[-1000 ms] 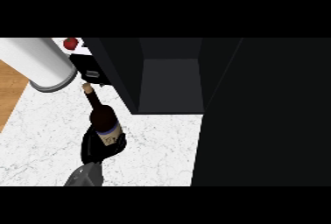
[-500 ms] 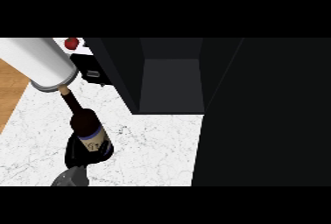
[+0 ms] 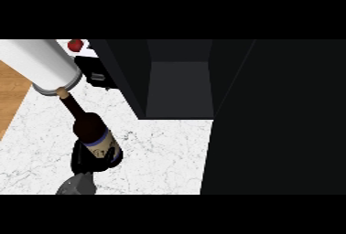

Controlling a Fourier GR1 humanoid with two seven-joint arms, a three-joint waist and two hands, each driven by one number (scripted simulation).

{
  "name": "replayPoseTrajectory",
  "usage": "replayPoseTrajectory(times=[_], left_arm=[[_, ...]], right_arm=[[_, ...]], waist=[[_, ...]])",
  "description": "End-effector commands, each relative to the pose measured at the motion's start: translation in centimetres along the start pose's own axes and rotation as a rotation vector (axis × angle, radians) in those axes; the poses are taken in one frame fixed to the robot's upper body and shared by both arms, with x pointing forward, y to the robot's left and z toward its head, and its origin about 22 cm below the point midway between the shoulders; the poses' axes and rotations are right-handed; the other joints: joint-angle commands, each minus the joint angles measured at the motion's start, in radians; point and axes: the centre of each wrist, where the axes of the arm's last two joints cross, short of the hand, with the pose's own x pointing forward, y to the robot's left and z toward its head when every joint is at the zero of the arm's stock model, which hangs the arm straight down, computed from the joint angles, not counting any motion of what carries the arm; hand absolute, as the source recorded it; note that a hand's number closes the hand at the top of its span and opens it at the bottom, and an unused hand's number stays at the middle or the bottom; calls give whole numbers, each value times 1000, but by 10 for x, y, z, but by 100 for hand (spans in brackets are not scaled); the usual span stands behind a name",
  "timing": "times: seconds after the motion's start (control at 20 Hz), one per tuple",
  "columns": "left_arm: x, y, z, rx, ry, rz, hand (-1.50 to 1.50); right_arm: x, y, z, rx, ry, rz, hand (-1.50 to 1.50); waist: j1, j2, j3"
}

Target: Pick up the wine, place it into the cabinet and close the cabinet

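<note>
The wine bottle is dark, with a blue-banded label and a tan cork end, and leans with its neck pointing up-left. Its cork end meets the grey rim of a white cylinder. My left hand is shut round the bottle's lower body, and its grey forearm enters from the lower left edge. The dark cabinet stands open at the top centre, well to the right of the bottle, showing a grey inner shelf. The right hand is out of sight.
A wide dark panel, probably the open cabinet door, fills the right side. A small red thing and a black-and-white item lie behind the white cylinder. White marble counter lies beside the bottle; wooden floor shows at the left edge.
My left hand has carried the bottle left and lower in the view, away from the cabinet's left wall. Its cork end now reaches the white cylinder's rim.
</note>
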Motion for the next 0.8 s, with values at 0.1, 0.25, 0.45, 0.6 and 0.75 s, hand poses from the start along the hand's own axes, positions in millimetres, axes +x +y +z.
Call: replayPoseTrajectory(times=[0.1, 0.25, 0.45, 0.6, 0.75], left_arm=[[8, -22, -6, -92, 8, -29, 150], [15, -53, 7, -115, 5, -6, 150], [15, -82, 11, -161, 52, 12, 150], [3, -117, 2, -144, 61, -21, 150], [19, -125, 8, -126, 55, 0, 150]], right_arm=[[27, -3, 6, 12, -32, -25, -150], [15, -1, 9, 5, -28, -18, -150], [-6, -7, 10, 0, -7, -42, -150], [14, -10, 4, 16, -8, -27, -150], [-5, 4, 6, 12, -27, -33, -150]], waist=[[-1, 0, 0], [4, -2, 1], [0, -1, 1], [-7, 0, 0], [-1, 0, 0]])
